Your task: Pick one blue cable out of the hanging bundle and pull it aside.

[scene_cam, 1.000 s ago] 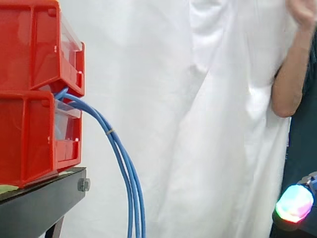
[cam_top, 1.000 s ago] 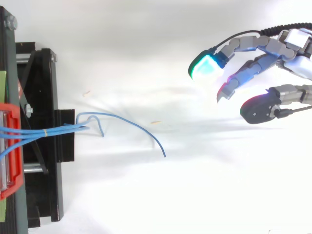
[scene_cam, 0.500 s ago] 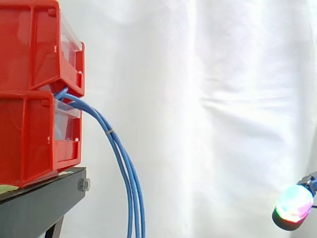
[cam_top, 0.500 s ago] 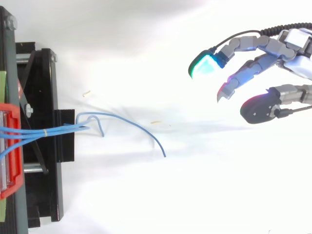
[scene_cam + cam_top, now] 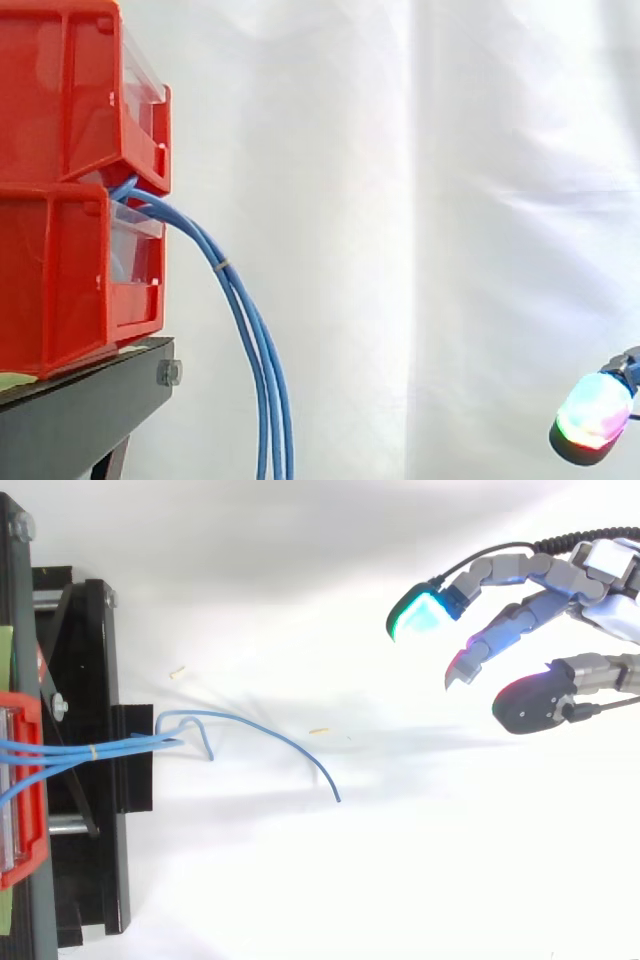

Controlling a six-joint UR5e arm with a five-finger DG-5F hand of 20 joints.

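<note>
**Curtain [image 5: 400, 200] shifted, hand [image 5: 605, 590] idle**

Vs 1 s ago: curtain folds rearranged, hand in same spot at right. Fingers [image 5: 422, 615] spread, loosely bent, gripping nothing. Blue cable bundle [image 5: 255, 340] hanging from red bins [image 5: 60, 200] on black stand [image 5: 80, 410], well apart from hand.

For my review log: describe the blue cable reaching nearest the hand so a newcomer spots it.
Seen from above, blue cables leave the red bin at the left. One cable arcs farthest right, ending free, beyond the short loops beside it.
</note>
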